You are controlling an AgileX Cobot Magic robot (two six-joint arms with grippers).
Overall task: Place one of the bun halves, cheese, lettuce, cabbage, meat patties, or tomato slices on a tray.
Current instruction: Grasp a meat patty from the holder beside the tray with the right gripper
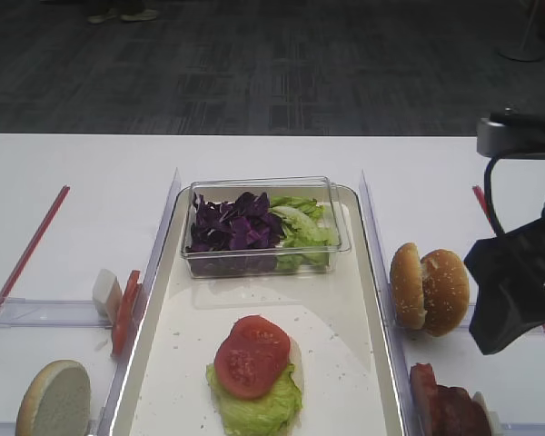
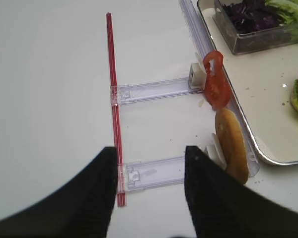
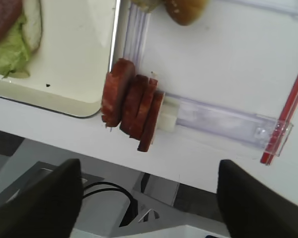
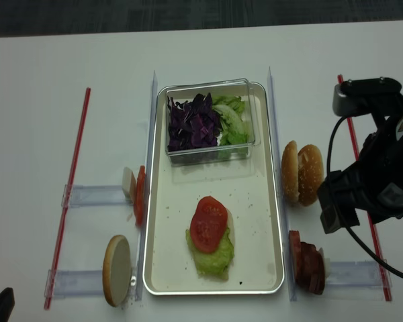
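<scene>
The cream tray (image 1: 345, 300) holds a green lettuce leaf (image 1: 254, 404) with a pale layer and a red tomato slice (image 1: 252, 356) on top. Purple cabbage (image 1: 232, 222) and more lettuce fill a clear box at the tray's far end. Two bun halves (image 1: 427, 289) stand on edge right of the tray, and a row of meat patties (image 3: 131, 106) stands nearer. My right gripper (image 3: 149, 198) hangs open and empty above them. Left of the tray stand a tomato slice (image 2: 216, 82), a cheese piece (image 1: 106, 292) and a bun half (image 2: 232, 146). My left gripper (image 2: 149, 193) is open and empty beside that bun half.
Clear plastic holder rails (image 2: 149, 91) carry the upright pieces on both sides of the tray. Red strips (image 2: 112, 99) run along the table's outer left and right. The clear box (image 4: 208, 121) takes up the tray's far third. The table's front edge (image 3: 64, 144) lies well nearer than the right gripper.
</scene>
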